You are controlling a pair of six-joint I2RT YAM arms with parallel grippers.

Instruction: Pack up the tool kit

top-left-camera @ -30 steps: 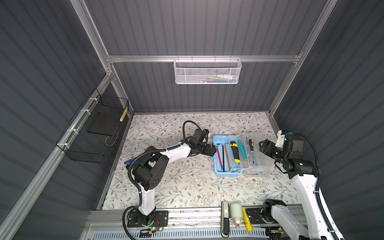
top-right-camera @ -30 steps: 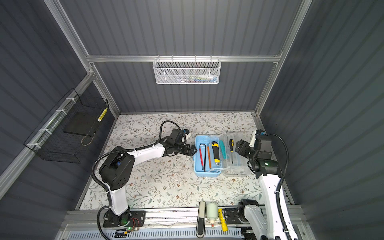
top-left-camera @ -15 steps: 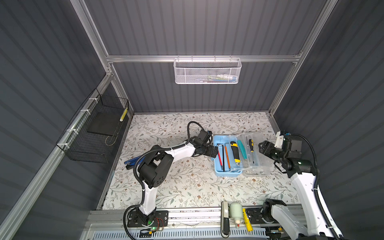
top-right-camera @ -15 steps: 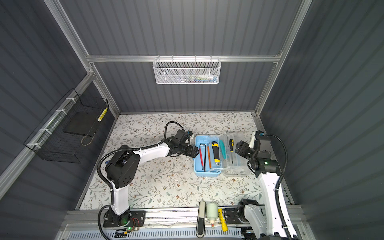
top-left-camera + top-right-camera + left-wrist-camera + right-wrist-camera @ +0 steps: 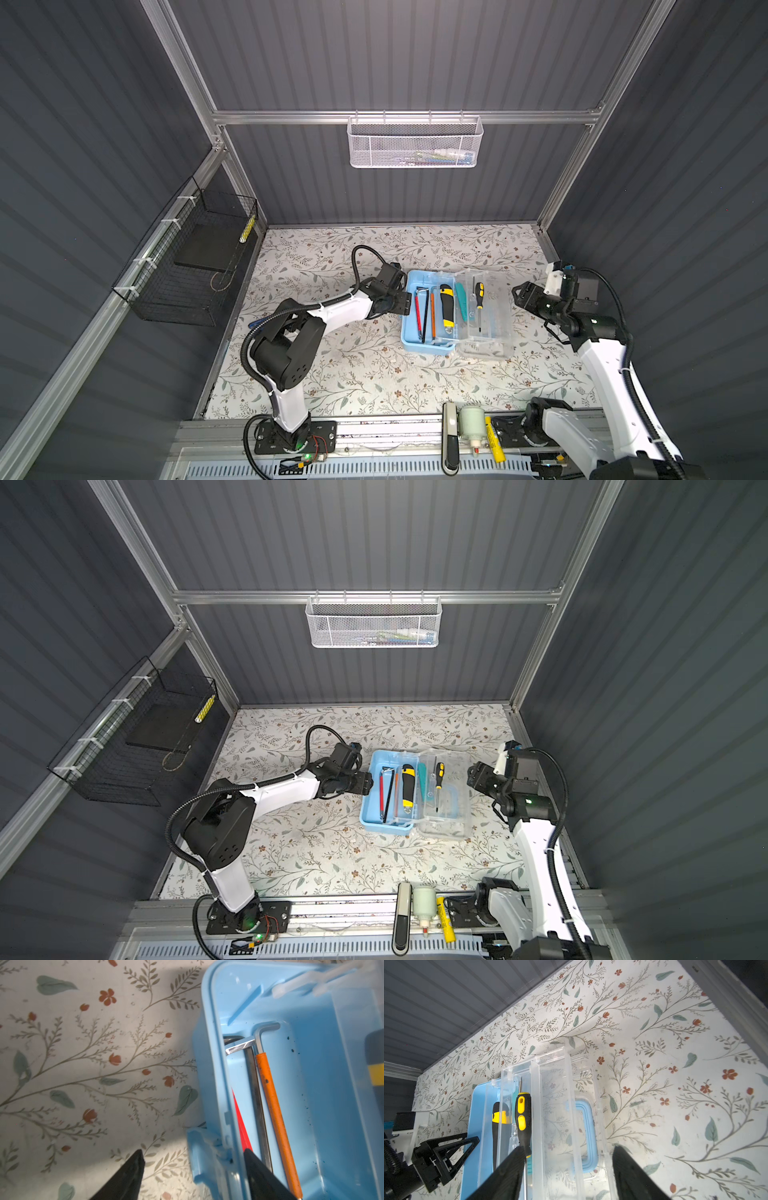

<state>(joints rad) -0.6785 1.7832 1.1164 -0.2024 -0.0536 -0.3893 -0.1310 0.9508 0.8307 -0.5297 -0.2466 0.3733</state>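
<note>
The tool kit lies open mid-table, its see-through lid folded flat to the right. Inside lie a red-handled tool, hex keys, an orange-handled tool and a yellow-black knife. A screwdriver rests on the lid side. My left gripper is open and straddles the case's left wall at the clasp, one finger inside, one outside. My right gripper is open, close to the lid's right edge and holding nothing.
A white mesh basket hangs on the back wall. A black wire basket hangs on the left wall. A bottle and a yellow marker lie on the front rail. Walls close in on three sides.
My left gripper moved slightly left at the case's left wall, the case shifting left with it, and its jaws narrowed around that wall. The right gripper narrowed slightly and barely moved.
</note>
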